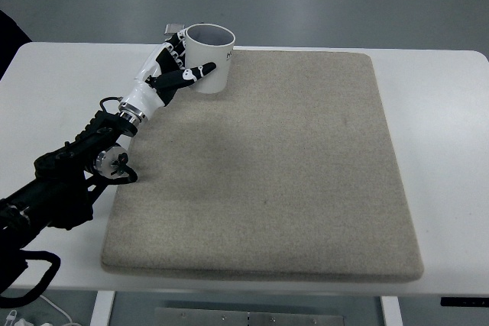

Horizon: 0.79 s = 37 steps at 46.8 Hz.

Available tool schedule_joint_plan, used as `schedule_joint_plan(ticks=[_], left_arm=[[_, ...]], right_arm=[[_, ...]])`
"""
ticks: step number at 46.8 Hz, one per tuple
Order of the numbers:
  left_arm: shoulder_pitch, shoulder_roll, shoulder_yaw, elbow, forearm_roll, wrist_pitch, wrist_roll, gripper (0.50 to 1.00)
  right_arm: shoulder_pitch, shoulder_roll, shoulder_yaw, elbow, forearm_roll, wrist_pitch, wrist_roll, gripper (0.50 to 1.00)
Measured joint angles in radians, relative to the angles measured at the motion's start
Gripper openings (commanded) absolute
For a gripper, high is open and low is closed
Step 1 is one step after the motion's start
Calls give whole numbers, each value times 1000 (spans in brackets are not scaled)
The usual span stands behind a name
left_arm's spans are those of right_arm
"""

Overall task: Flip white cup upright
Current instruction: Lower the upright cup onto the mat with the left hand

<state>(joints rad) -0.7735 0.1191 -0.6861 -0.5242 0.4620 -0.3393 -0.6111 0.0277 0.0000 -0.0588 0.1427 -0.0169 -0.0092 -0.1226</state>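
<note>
black left arm reaching in from the near left — left hand (174, 66) with fingers (195, 73) wrapped around the white cup (210, 59), upright, mouth open upward, above the far-left corner of the beige mat (306, 173) on the white surface (451, 150).

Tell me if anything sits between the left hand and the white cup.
Nothing visible does. The left hand already wraps the white cup, which is held mouth up above the far left corner of the beige mat.
</note>
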Motion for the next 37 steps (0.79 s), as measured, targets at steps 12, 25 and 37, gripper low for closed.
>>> schedule_joint_plan(ticks=[12,25,37], left_arm=[[9,1,1,2,57,14,0,553],[37,-2,2,2,94,28,0,555],[52,-5,1,-1,95,27,0,632]], right_arm=[[0,0,1,0,0,0,0,930],[0,0,-3,0,0,0,0,930],[0,0,-3,0,2,3,-2,930]])
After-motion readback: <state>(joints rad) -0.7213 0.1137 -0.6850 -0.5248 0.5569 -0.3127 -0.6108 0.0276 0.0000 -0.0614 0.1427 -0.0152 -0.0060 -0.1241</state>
